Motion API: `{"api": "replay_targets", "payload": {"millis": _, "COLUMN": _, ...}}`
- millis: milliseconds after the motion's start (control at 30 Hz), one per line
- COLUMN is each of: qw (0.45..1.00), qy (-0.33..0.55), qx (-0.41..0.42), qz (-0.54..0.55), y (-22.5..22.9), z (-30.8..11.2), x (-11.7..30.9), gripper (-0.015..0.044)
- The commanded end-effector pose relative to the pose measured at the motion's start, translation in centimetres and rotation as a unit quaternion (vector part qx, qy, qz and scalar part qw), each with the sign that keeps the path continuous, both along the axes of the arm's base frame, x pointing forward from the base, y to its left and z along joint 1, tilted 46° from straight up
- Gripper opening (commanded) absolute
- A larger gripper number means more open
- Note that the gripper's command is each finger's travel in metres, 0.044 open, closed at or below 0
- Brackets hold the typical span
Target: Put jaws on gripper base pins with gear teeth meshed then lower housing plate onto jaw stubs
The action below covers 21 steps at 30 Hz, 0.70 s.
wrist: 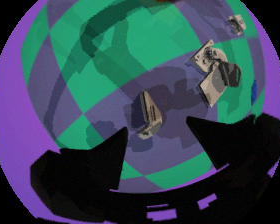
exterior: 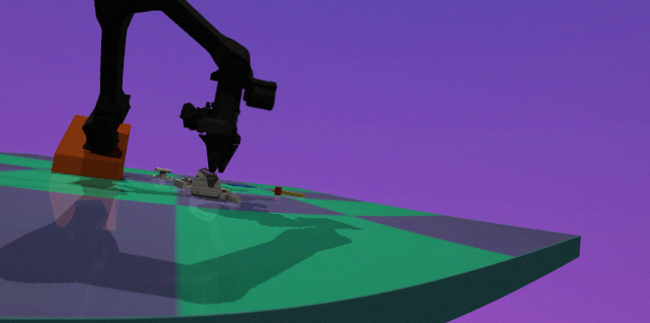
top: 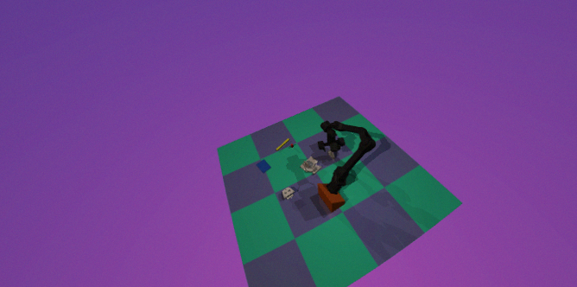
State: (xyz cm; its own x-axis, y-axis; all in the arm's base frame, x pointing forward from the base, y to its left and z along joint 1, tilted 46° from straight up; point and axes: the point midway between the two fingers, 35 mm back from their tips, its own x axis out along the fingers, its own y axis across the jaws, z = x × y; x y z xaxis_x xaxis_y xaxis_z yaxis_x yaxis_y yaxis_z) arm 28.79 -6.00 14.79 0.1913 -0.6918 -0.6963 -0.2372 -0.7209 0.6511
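Note:
One loose grey-white jaw (top: 331, 156) (exterior: 205, 185) (wrist: 152, 116) lies on the table, its toothed end in the lower part of its outline in the wrist view. My gripper (top: 332, 149) (exterior: 217, 171) (wrist: 157, 124) is open just above it, pointing down, a fingertip to each side in the wrist view. The gripper base (top: 310, 165) (wrist: 203, 56) lies beside it; the other jaw (wrist: 211, 91) appears to sit on it, partly in dark shadow. Whether that jaw is on its pin cannot be told. The housing plate (top: 288, 193) (exterior: 162, 171) (wrist: 236, 24) lies apart, nearer the arm's mount.
The arm stands on an orange block (top: 330, 200) (exterior: 88, 157). A flat blue square (top: 263, 166) (wrist: 254, 92), a yellow bar (top: 282, 144) (exterior: 295, 194) and a small red piece (top: 292, 145) (exterior: 278, 191) lie beyond the gripper base. The checkered table (top: 268, 226) has open edges.

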Motion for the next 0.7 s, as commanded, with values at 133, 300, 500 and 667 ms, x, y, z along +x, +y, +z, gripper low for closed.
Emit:
{"api": "replay_targets", "payload": {"millis": 133, "qw": 1.0, "qy": 0.003, "qx": -0.002, "qz": 0.0, "y": -1.0, "z": -1.0, "x": 0.2, "gripper": 0.044}}
{"api": "replay_targets", "payload": {"millis": 300, "qw": 1.0, "qy": 0.003, "qx": -0.002, "qz": 0.0, "y": -1.5, "z": -1.6, "x": 0.3, "gripper": 0.044}}
{"api": "replay_targets", "payload": {"millis": 500, "qw": 1.0, "qy": 0.003, "qx": -0.002, "qz": 0.0, "y": -2.2, "z": -2.2, "x": 0.5, "gripper": 0.044}}
{"api": "replay_targets", "payload": {"millis": 667, "qw": 1.0, "qy": 0.003, "qx": -0.003, "qz": 0.0, "y": -2.8, "z": -2.8, "x": 0.6, "gripper": 0.044}}
